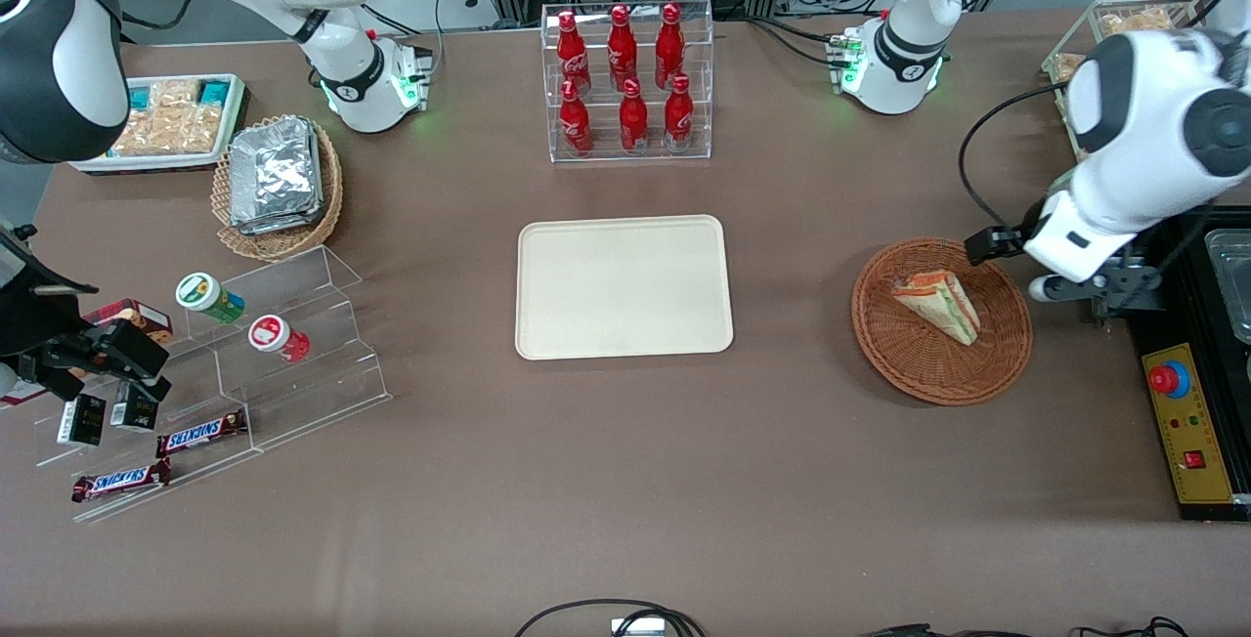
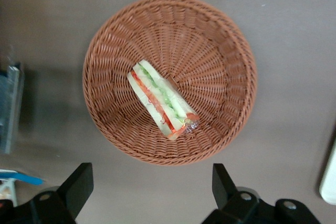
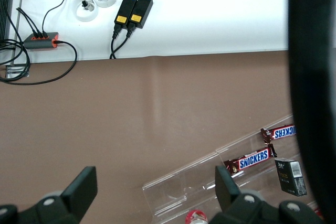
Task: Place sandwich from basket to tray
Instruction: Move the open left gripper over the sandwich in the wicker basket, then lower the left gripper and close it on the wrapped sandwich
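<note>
The sandwich (image 1: 938,303) (image 2: 163,100), a white wedge with green, orange and pink layers, lies on its side in the round reddish-brown basket (image 1: 919,375) (image 2: 220,51). My gripper (image 1: 1075,291) (image 2: 151,187) hangs above the basket, toward the working arm's end of the table. It is open, with nothing between its black fingers (image 2: 79,184). The cream tray (image 1: 624,287) sits flat at the middle of the table with nothing on it, and one edge of the tray (image 2: 329,177) shows in the left wrist view.
A clear rack of red bottles (image 1: 628,80) stands farther from the front camera than the tray. A control box with a red button (image 1: 1183,422) lies beside the basket at the table's end. A tan basket of foil packs (image 1: 277,178) and a clear stepped shelf (image 1: 293,363) lie toward the parked arm's end.
</note>
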